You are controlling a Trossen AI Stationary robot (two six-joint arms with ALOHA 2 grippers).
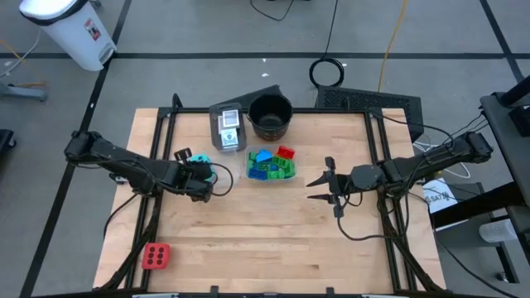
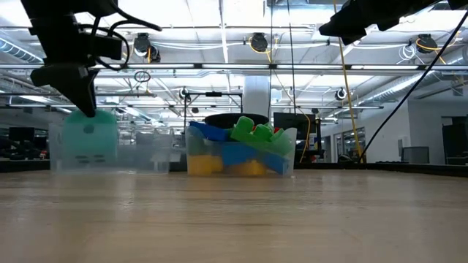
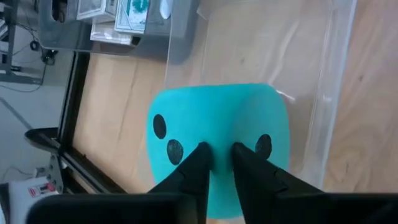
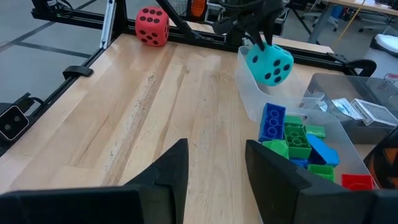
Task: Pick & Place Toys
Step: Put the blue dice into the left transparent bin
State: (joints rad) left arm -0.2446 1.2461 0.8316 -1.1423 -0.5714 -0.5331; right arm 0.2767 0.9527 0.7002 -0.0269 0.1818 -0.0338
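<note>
Two dotted cubes are in play, and the step in hand looks like the placing of the cyan one: the left gripper (image 3: pixel 216 155) hangs over an otherwise empty clear tub (image 4: pixel 252 93) at the counter's (image 1: pixel 265 240) left-middle, its jaws close together on the top face of the cyan cube (image 3: pixel 217 137), which sits in or just above that tub. Whether the jaws pinch the cube or are letting go I cannot tell; they touch its surface with only a thin gap between them. My guess is that the next move calls for a clean release and a straight lift clear of the tub wall, then a reach toward the red cube (image 1: pixel 156 256), which lies alone near the counter's front left corner, well apart from everything else. The right gripper (image 1: pixel 331 192) waits above bare wood right of centre, jaws parted and grasping nothing. Beside it a second tub (image 4: pixel 348 149) holds the building blocks (image 1: pixel 272 164), blue, green and red. A third, greyish tub (image 1: pixel 227 128) behind carries small cards (image 3: pixel 134 12); their print is too small to read, and no brand or writing is legible anywhere.
</note>
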